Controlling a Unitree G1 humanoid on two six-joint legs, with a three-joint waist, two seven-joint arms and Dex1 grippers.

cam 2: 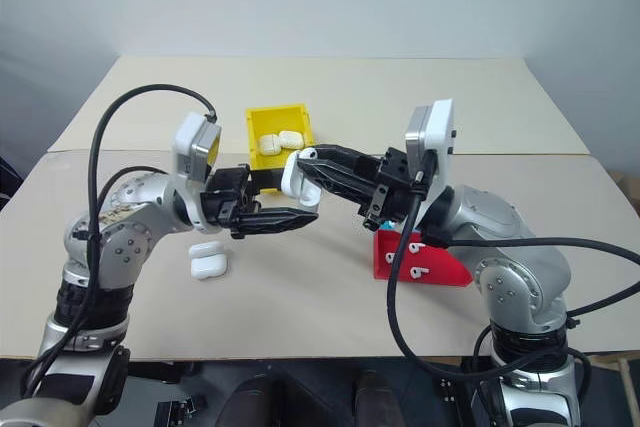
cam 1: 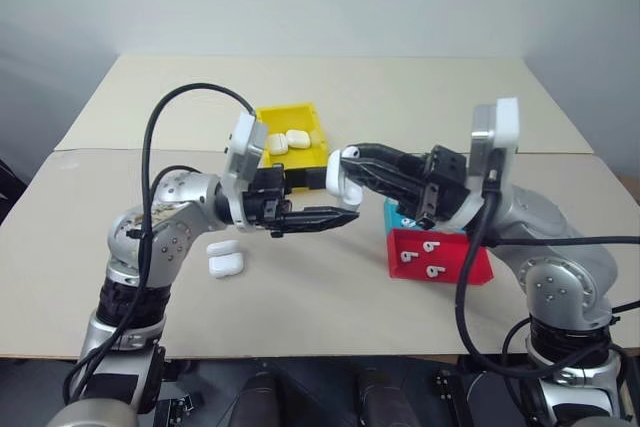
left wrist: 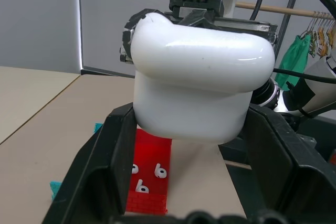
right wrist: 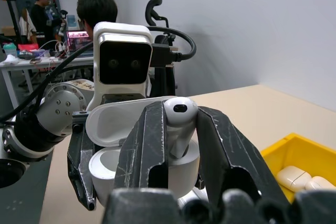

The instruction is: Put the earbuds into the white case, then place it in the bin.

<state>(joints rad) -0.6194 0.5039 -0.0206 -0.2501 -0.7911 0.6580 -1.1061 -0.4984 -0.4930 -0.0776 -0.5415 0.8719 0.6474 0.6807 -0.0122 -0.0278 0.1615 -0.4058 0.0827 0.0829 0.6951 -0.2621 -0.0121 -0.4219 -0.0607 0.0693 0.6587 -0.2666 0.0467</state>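
Between the two black fingers of the right end effector [right wrist: 181, 150] a tiny glossy white earbud [right wrist: 180, 116] is pinched by its stem, its rounded head up, directly over the open mouth of a small glossy white rounded case [right wrist: 144, 153] whose hinged lid is tipped back. That white case [left wrist: 197, 85] is grasped at its lower body by the left end effector [left wrist: 191, 169], one black finger against each side. In the head views both end effectors are seen meeting in the air above the table [cam 1: 420, 97], a beige wooden surface, with the case [cam 1: 343, 175] raised just in front of the bright yellow rectangular plastic bin [cam 1: 300, 119].

Two closed white cases [cam 1: 288, 141] are counted lying side by side inside the bin. One more white case is seen open on the bare table below the left arm, its lid beside its body.

Near the right arm a small red plastic tray [cam 1: 470, 265] is tilted on the table, and three loose white earbuds [cam 1: 428, 245] are counted in it from the head view; the same three earbuds [left wrist: 143, 174] are seen in it under the held case. A blue tray [cam 1: 398, 215] is partly hidden behind the right end effector, just beside the red one.

Beyond the table, three people [right wrist: 97, 11] are seen in the background at a cluttered desk.
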